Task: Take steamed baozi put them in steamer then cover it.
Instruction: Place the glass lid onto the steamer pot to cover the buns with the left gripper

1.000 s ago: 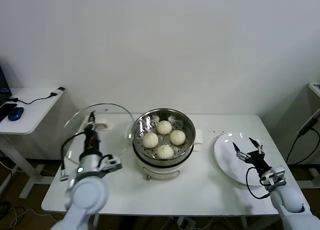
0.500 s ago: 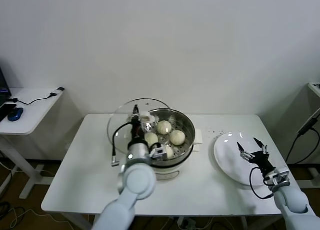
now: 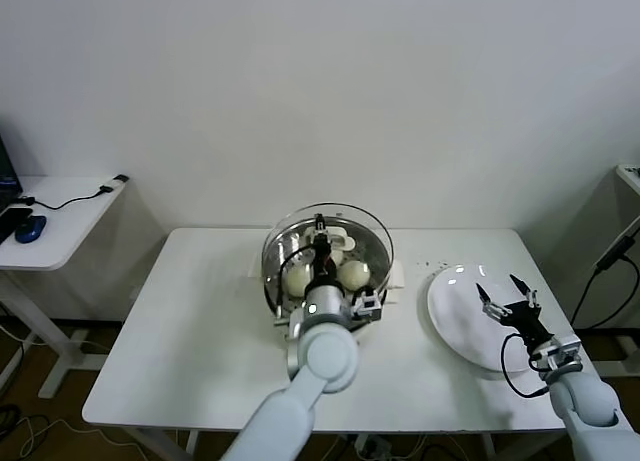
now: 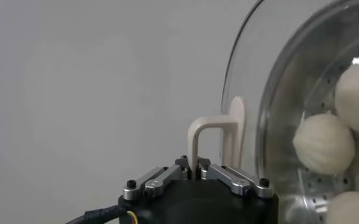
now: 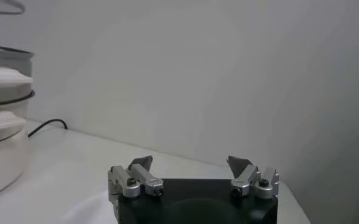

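So my left gripper is pinched tight on the white bar handle of the lid, and from the head cam that lid is sitting right over the steamer, lined up with it as far as I can tell. I honestly can't tell whether the rim is already down on the steel or hanging a hair above it. The left wrist cam looks through the glass and I can see the baozi inside on the perforated floor, so all the loading is done. I count parts of three there; the arm blocks too much of the head view to count four.

Going outward: the steamer sits on its white cooker base near the middle of the table. Off to the right is the white plate, bare now, and my right gripper hangs over its far side with its jaws spread wide, holding nothing. It's just waiting.

My read is we're on the last step, covering. Next move calls for a straight, gentle lowering until the rim seats evenly all round, then letting go of the handle and lifting the arm straight up. I'd watch for the lid landing cocked on one edge, or the gripper dragging it sideways on release.
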